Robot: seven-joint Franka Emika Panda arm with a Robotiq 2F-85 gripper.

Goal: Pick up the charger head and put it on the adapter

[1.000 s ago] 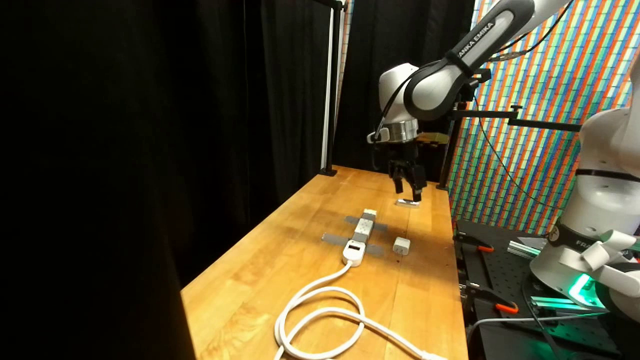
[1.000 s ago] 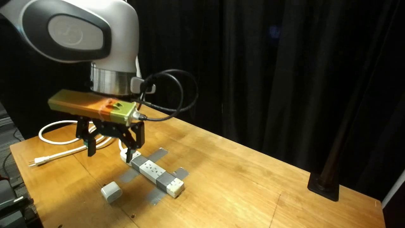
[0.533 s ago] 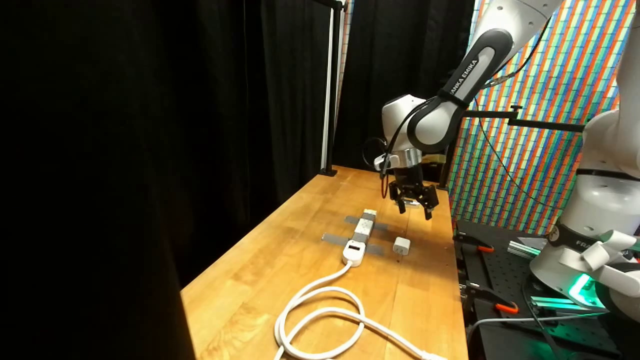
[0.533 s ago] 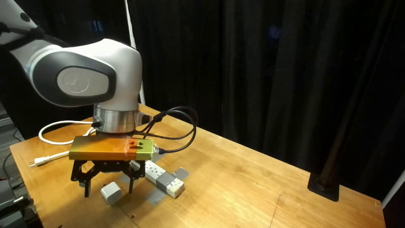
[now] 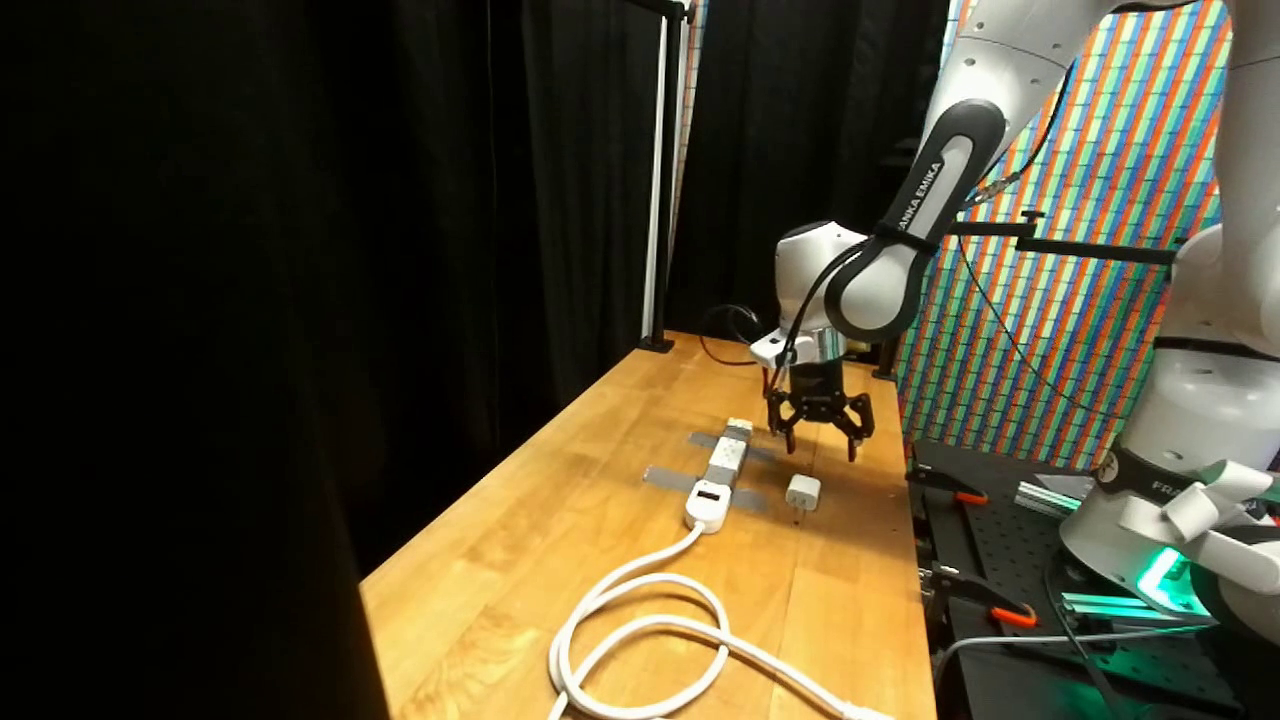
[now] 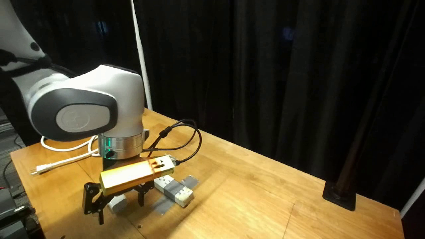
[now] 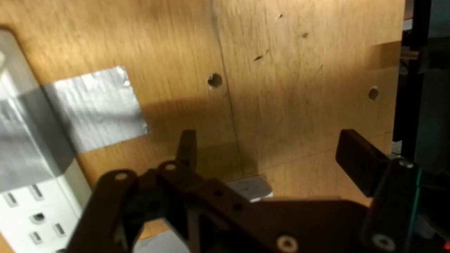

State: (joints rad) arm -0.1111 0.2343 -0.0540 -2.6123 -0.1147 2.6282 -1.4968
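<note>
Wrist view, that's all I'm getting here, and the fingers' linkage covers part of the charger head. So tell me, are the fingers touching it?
Observer: No. In an exterior view, a patch of tabletop shows between the charger head and both fingers.
Operator: And the adapter? I get only part of it, on the left, and no cable.
Observer: In an exterior view, its white cable lies in loops on the table.
Operator: Where does the cable end?
Observer: In an exterior view, its plug lies on the tabletop near an edge.
</note>
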